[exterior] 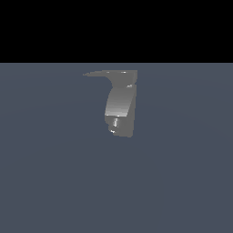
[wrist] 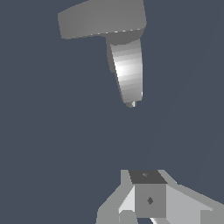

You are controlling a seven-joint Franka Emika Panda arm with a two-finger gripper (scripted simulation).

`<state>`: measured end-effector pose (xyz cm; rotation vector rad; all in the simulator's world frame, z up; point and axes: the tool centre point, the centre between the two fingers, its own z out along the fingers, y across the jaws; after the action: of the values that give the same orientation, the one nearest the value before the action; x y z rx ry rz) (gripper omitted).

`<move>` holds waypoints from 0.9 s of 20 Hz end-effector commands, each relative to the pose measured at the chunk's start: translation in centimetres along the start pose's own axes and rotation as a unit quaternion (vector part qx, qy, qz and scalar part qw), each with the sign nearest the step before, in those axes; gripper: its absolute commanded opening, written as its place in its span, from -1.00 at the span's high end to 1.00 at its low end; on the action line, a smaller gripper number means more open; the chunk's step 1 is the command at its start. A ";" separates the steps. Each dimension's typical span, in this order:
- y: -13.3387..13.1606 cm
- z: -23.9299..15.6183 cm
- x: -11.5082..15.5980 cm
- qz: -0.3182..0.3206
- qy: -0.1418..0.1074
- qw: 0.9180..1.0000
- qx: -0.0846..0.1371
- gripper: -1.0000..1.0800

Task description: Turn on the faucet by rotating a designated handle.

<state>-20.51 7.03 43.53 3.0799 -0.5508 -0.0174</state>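
My gripper looks pressed shut on nothing and sits well apart from the faucet, whose 1 thin handle pokes sideways from its top toward the exterior view's left, straight ahead of me.

Supporting surface: a flat, uniform slate-blue floor. One item stands directly on it, the grey faucet, upright. Its flat handle projects sideways from the faucet's top, clear of the floor.
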 end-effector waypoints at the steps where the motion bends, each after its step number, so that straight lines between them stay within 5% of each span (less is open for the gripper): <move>1: -1.2 0.7 0.5 0.027 0.000 1.000 0.001 1.00; 18: -8.2 5.1 5.8 0.204 -0.002 0.979 0.006 1.00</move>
<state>-13.05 12.33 38.68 2.9296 -1.1222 -0.0176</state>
